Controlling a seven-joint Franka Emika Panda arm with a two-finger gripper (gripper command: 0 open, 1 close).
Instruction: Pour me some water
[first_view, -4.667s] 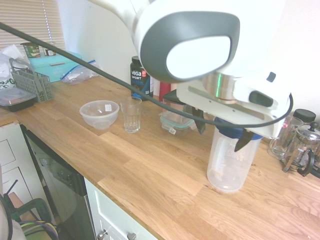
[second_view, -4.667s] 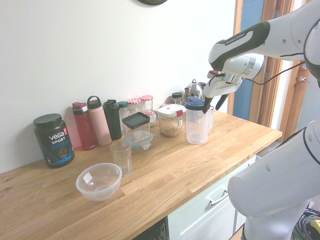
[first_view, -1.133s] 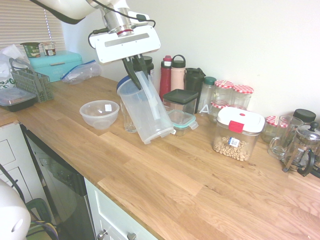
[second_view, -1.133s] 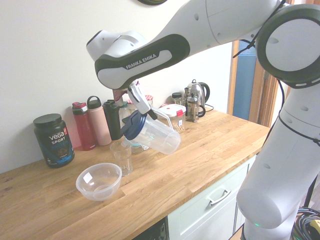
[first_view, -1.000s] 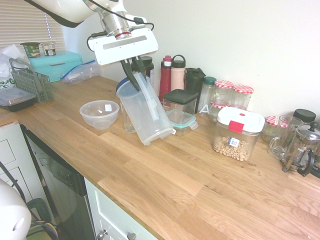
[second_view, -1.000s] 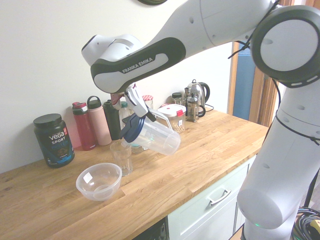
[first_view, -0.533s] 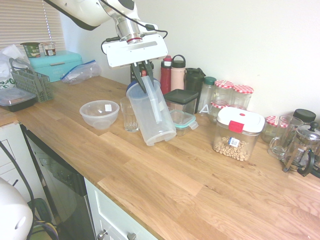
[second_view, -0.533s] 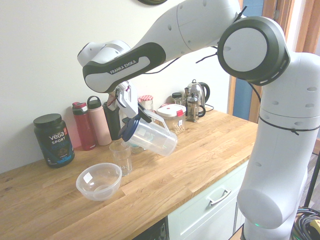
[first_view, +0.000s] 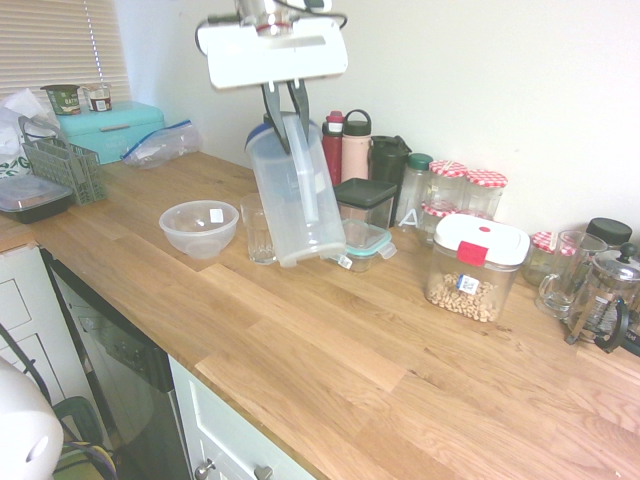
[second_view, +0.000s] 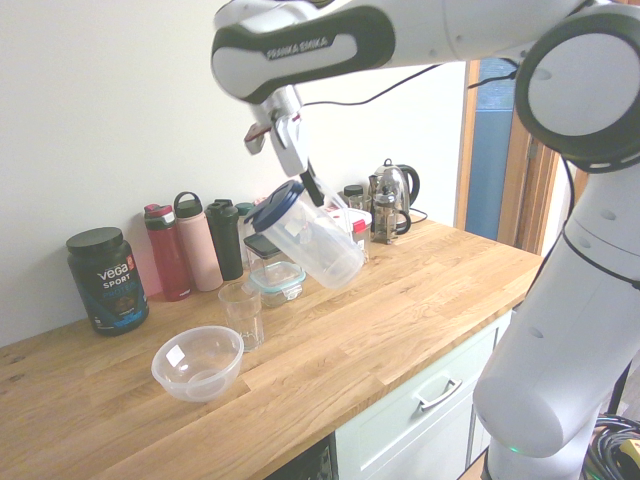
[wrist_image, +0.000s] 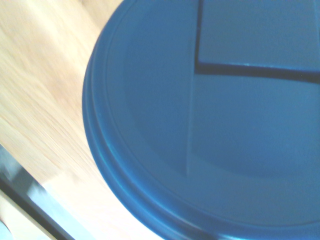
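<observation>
The two-finger gripper (first_view: 285, 142) is clamped on the handle of the clear plastic pitcher with a round blue lid (second_view: 315, 237), holding it tilted above the warm, plank-grained wooden countertop (first_view: 300, 370), near the ribbed clear glass tumbler (second_view: 243, 317). The smooth translucent round bowl (first_view: 199, 229) sits beside the tumbler; behind rises a plain white wall (second_view: 150, 90).

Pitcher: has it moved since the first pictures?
Yes. In the first exterior view, the pitcher has gone from right of the lidded glass container to its left, now tilted and raised.
</observation>
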